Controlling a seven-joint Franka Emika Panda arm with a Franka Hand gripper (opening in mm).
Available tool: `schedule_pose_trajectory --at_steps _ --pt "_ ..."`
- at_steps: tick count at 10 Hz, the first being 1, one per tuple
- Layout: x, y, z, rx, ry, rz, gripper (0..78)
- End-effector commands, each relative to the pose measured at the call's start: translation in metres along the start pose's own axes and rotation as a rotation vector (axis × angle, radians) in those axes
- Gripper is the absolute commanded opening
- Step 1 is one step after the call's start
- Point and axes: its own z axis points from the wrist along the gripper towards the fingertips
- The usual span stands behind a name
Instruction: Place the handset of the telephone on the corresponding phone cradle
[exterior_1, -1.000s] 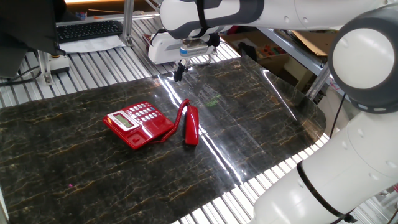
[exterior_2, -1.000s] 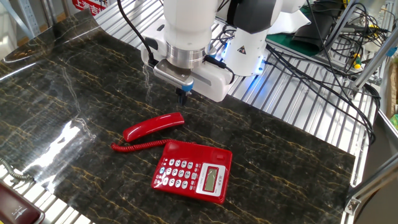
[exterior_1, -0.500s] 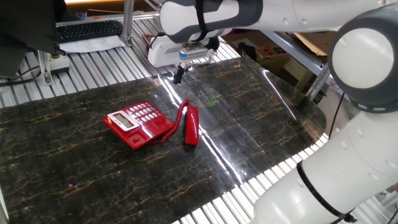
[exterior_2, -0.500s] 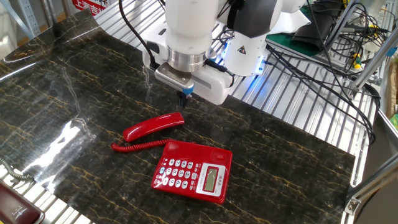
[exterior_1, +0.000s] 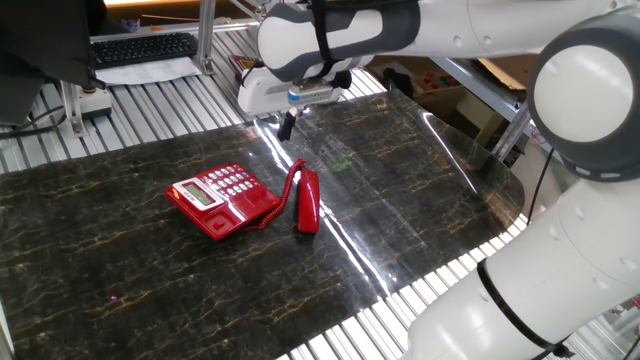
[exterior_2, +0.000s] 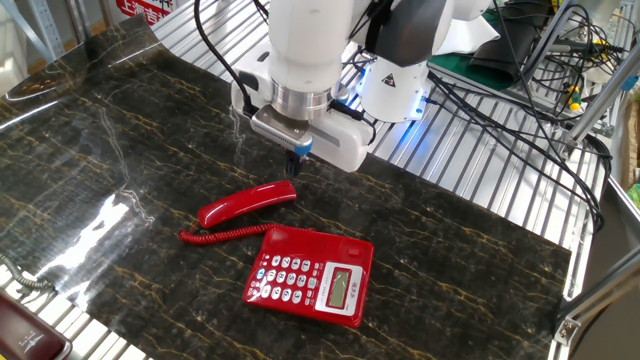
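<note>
handset beside telephone, hand above handset's end

Open tabletop around handset; telephone just beside.

We can read no text, number or brand on the telephone: the telephone keypad and display are too small to make out, but the red-and-white sign at the table's eleven o'clock edge carries legible Chinese characters.
</note>
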Motion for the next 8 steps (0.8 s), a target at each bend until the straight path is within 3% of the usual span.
schedule_pose_trajectory --at_steps 1,4,6,7,8 --pt "0.001 -0.001 0.010 -0.006 -0.031 0.023 0.0" --pt "0.000 -0.007 0.021 -0.011 -0.040 0.013 0.0" --pt "0.000 -0.015 0.045 -0.050 -0.077 0.019 0.0" --pt "0.000 -0.018 0.051 -0.063 -0.080 0.019 0.0" --pt "0.000 -0.023 0.061 -0.084 -0.057 0.098 0.0"
